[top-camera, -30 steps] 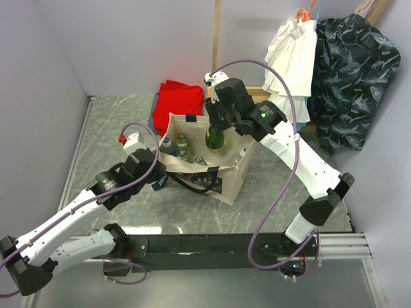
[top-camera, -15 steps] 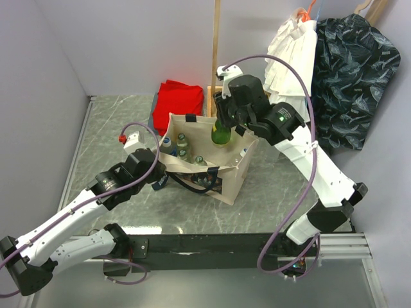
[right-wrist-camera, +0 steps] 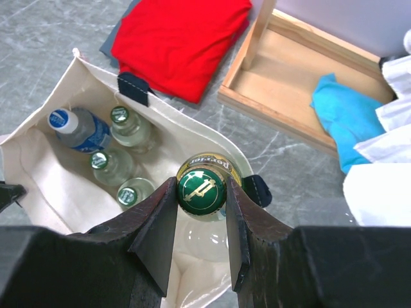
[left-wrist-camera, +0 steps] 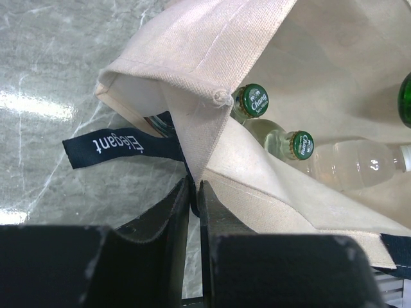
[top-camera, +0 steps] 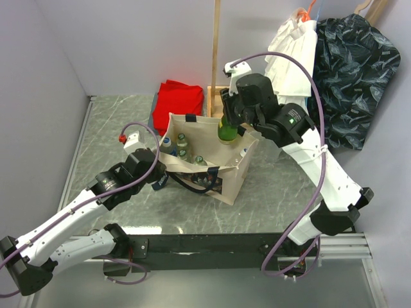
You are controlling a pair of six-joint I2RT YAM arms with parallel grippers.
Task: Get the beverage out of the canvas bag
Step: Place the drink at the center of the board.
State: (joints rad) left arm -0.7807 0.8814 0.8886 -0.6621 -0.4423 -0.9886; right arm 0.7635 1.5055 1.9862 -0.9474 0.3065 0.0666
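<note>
The beige canvas bag with navy handles stands at the table's middle, and also shows in the right wrist view and the left wrist view. My right gripper is shut on the cap of a green Perrier bottle and holds it partly in the bag's far right corner. Several green-capped glass bottles and a blue-capped water bottle stand inside. My left gripper is shut on the bag's near rim by a navy label.
A red folded cloth lies behind the bag. A wooden tray with a blue cloth sits at the back right. White and dark garments hang at the right. Walls close in left and behind.
My right gripper has lifted the green bottle up and to the right, its lower part still in the bag's opening. The left arm has not moved.
</note>
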